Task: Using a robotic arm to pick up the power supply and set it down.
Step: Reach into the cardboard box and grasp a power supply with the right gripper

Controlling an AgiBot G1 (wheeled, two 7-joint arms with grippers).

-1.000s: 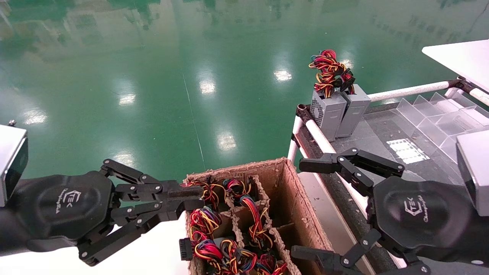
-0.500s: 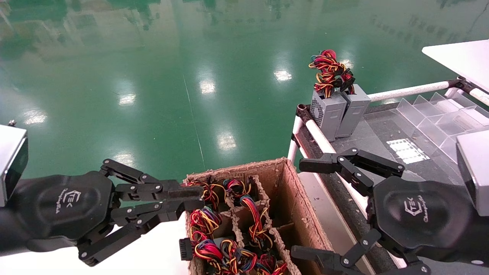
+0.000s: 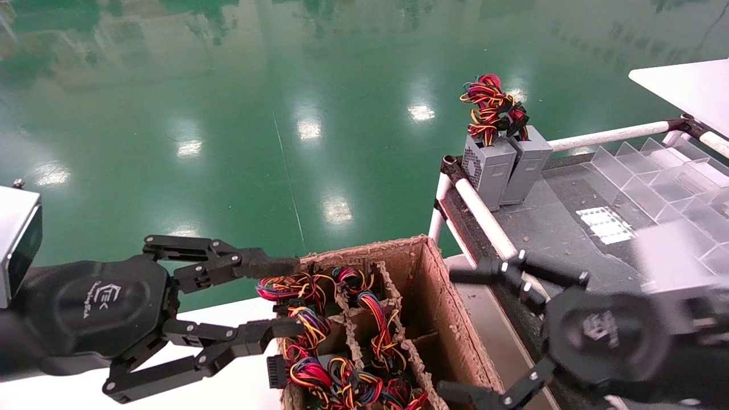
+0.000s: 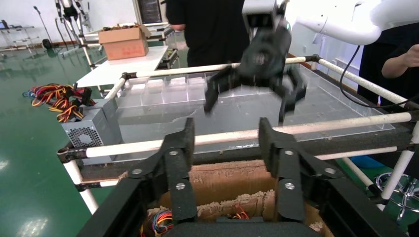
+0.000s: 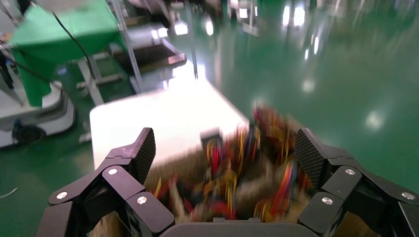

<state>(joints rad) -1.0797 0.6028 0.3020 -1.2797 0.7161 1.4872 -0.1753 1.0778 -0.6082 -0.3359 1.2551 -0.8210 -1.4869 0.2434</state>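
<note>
Loose red, yellow and blue wire loops (image 3: pixel 285 287) of a power supply stick out of the far-left cell of a cardboard box (image 3: pixel 450 319); its grey body is hidden inside. My left gripper (image 3: pixel 283 296) is open at the box's left edge, one finger on each side of those loops and touching nothing. The left wrist view shows this gripper (image 4: pixel 226 143) over the box's wall (image 4: pixel 222 180). At the box's right side, my right gripper (image 3: pixel 455 335) is open, empty and blurred. In the right wrist view the right gripper (image 5: pixel 226 155) faces smeared wires (image 5: pixel 237 177).
Two grey boxes with knotted red bundles (image 3: pixel 504 162) stand at the far corner of the dark table (image 3: pixel 569 233), behind a white rail (image 3: pixel 484 213). Clear dividers (image 3: pixel 666 182) lie to the right. More wire bundles (image 3: pixel 353 381) fill the box. A white surface (image 3: pixel 239 376) lies left of it.
My left gripper has opened from nearly shut, and the wire loops still sit in the box cell by its fingertips. The right gripper has dropped lower and is blurred with motion.
</note>
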